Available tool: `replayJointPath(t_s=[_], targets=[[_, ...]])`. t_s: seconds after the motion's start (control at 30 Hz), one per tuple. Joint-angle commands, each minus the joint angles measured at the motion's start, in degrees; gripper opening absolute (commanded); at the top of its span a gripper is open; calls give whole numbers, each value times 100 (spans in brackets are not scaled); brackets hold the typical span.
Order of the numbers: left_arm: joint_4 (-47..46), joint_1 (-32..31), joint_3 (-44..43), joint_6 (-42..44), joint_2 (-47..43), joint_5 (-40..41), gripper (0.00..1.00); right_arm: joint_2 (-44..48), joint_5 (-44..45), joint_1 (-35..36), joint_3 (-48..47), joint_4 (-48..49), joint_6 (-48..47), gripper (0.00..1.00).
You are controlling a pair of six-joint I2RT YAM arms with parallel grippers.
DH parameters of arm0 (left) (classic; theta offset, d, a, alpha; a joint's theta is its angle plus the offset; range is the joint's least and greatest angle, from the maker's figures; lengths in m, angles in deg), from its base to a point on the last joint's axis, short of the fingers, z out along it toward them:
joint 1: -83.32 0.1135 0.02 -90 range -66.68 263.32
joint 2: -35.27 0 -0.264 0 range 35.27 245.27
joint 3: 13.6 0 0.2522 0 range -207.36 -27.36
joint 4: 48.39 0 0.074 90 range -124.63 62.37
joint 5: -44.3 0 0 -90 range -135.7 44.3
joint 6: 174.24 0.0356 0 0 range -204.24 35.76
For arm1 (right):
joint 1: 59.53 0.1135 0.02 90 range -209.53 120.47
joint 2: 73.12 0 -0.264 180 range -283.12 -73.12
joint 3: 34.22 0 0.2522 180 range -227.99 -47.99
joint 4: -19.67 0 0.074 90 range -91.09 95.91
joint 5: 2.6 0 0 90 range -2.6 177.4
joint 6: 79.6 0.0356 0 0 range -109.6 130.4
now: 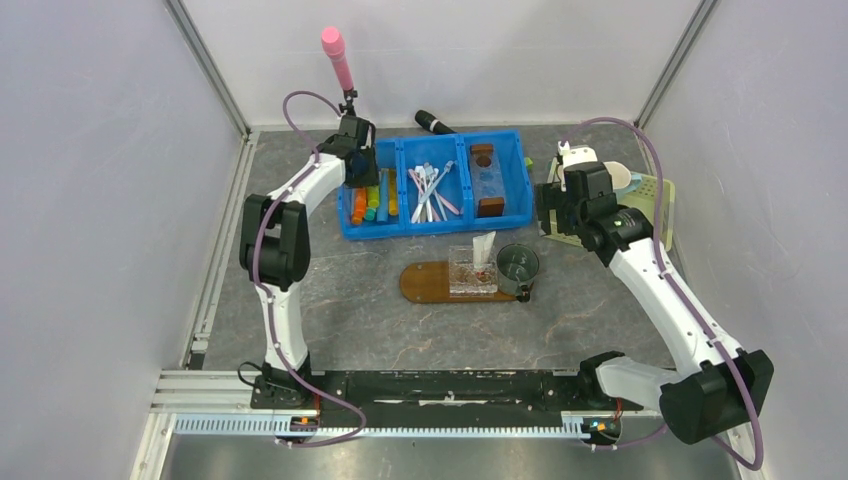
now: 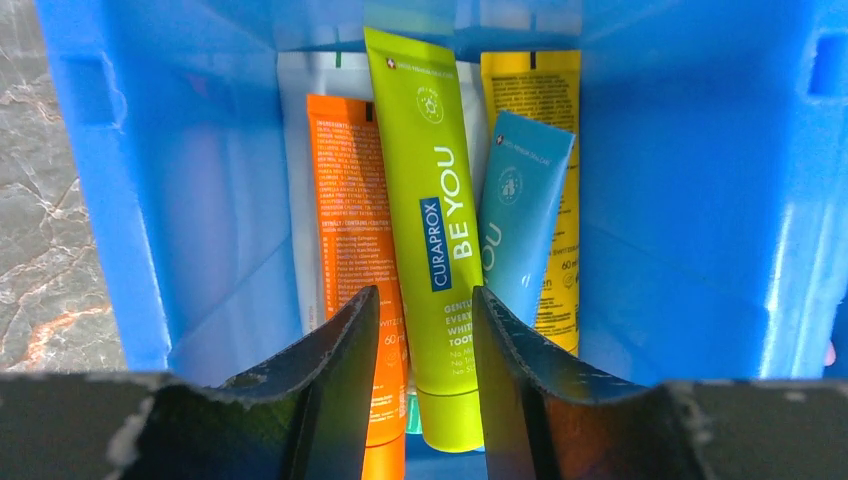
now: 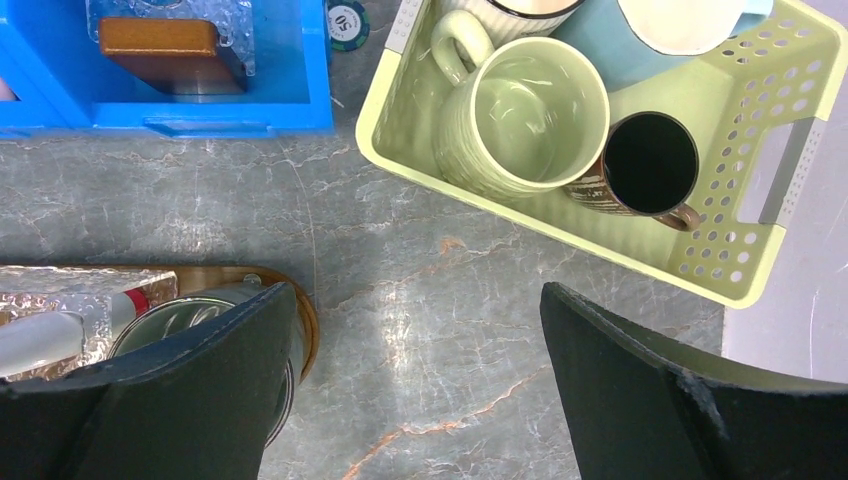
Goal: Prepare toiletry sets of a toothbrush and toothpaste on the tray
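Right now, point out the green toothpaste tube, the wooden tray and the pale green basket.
green toothpaste tube (image 2: 432, 230): left wrist view, middle of its printed front.
wooden tray (image 1: 425, 283): top external view, its bare left end.
pale green basket (image 3: 727, 240): right wrist view, its perforated side wall.

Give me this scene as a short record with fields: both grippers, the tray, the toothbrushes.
left gripper: open, inside the left compartment of the blue bin, fingers flanking the green toothpaste tube, not clamped
right gripper: open, above the table between tray and pale green basket
tray: holds clear box and metal cup
toothbrushes: in the bin's middle compartment
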Motion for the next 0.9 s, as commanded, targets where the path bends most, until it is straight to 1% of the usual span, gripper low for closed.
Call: replayJointPath(t_s=[0.0,0.23,0.37,0.43,0.5,0.57,0.7,0.87], targets=[[186,13,-212,-142,104,-6,46,157,146,-20,17,127,-38,98],[403,18,-412,-91,448,-341,47,121,109,-24,109,149,16,98],[499,13,-492,-150,615,-687,46,121,110,-21,113,146,19,98],[533,13,-506,-170,646,-816,37,129,106,-20,120,145,14,98],[587,13,-496,-188,578,-879,21,139,103,-22,127,141,26,98],[588,13,-414,-205,388,-870,17,165,107,-21,140,150,36,98],[583,13,-168,-232,-109,-802,17,233,115,-18,169,146,45,98],[613,4,220,-334,-739,-909,17,273,100,-20,223,139,36,98]])
